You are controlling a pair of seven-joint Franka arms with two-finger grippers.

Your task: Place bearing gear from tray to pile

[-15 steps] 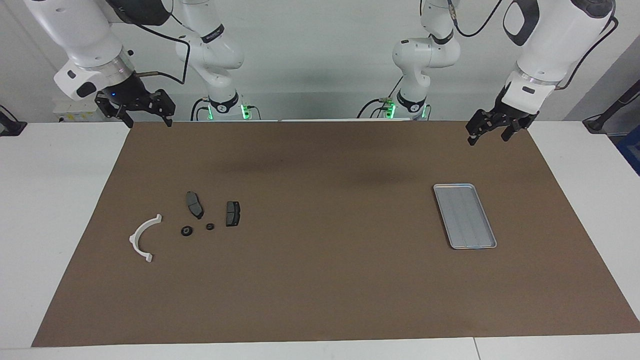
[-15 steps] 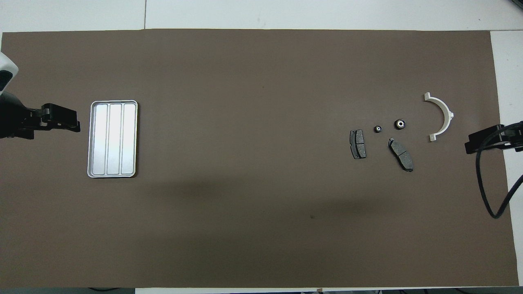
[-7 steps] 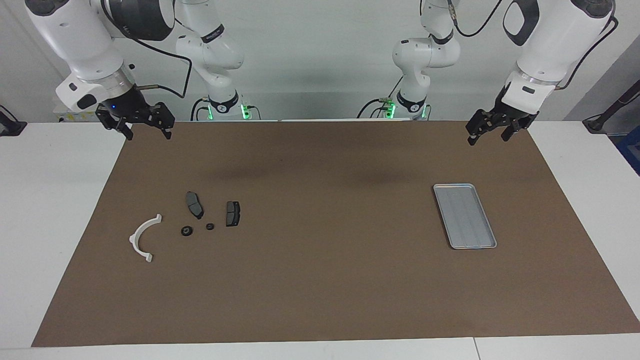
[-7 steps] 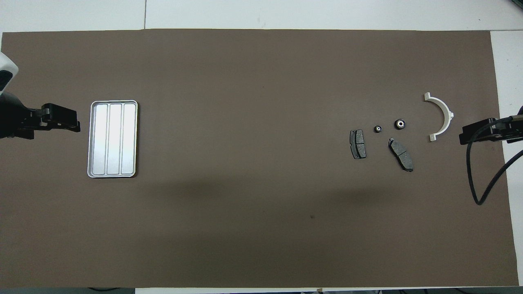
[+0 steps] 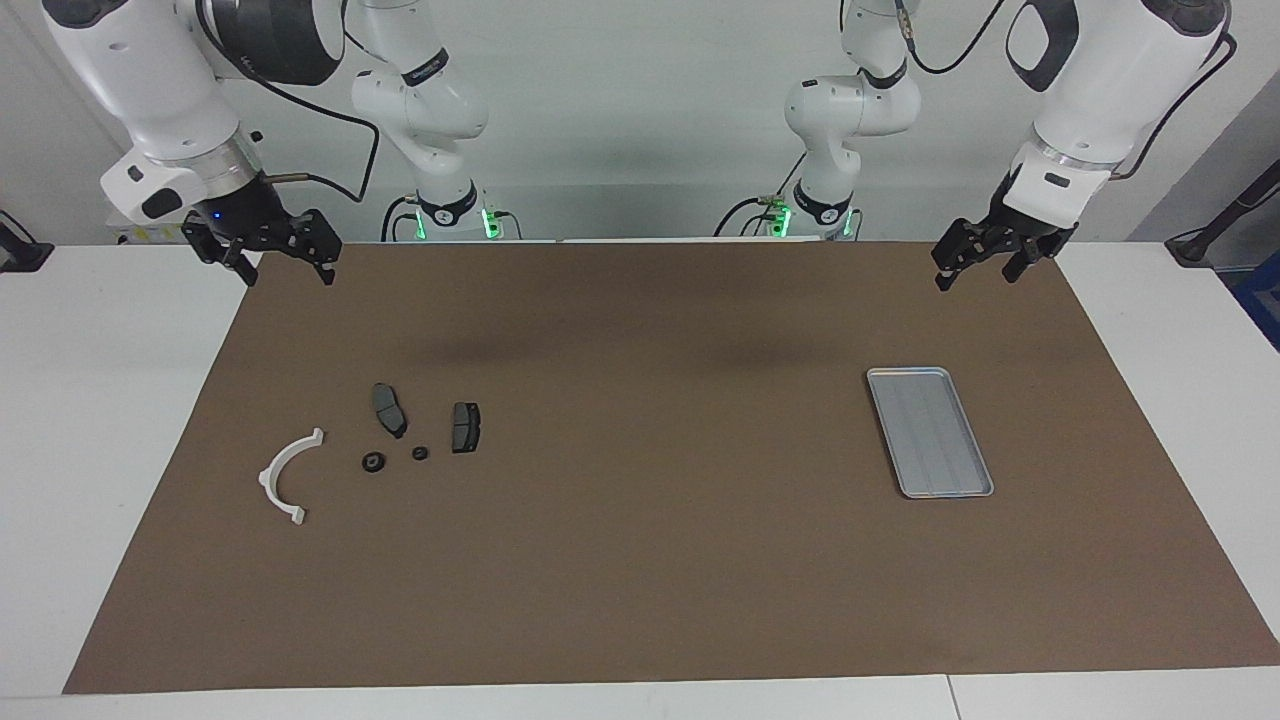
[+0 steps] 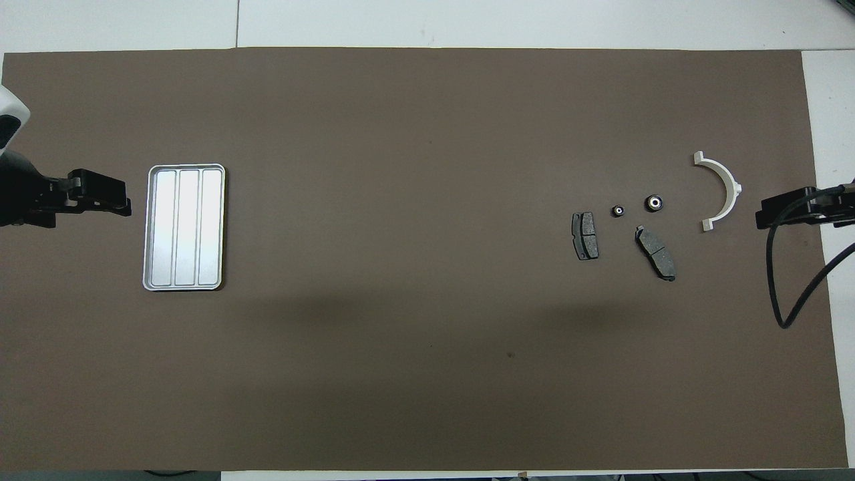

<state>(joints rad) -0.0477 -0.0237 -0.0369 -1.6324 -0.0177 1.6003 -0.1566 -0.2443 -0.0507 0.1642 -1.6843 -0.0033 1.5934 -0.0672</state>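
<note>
Flat rectangular silver metal tray (image 5: 929,431) w/ ridged floor sits toward left arm's end of brown mat (image 5: 660,560), nothing in it. Two small black bearing gears (image 5: 373,462) lie on mat at right arm's end, betw. two dark grey brake-pad plates (image 5: 389,409) and white semicircular plastic arc bracket (image 5: 287,475). Left gripper (image 5: 978,265) & right gripper (image 5: 280,262) both up by middle of mat's left and right edges, jaws apart, holding nothing.

Twin white robot arms, black two-finger grippers

Glossy white rounded shells with dark joint bands; silver wrist rings; black cables loop along the links; green lights at both bases; left gripper (image 5: 978,262) and right gripper (image 5: 285,262) matte black.
</note>
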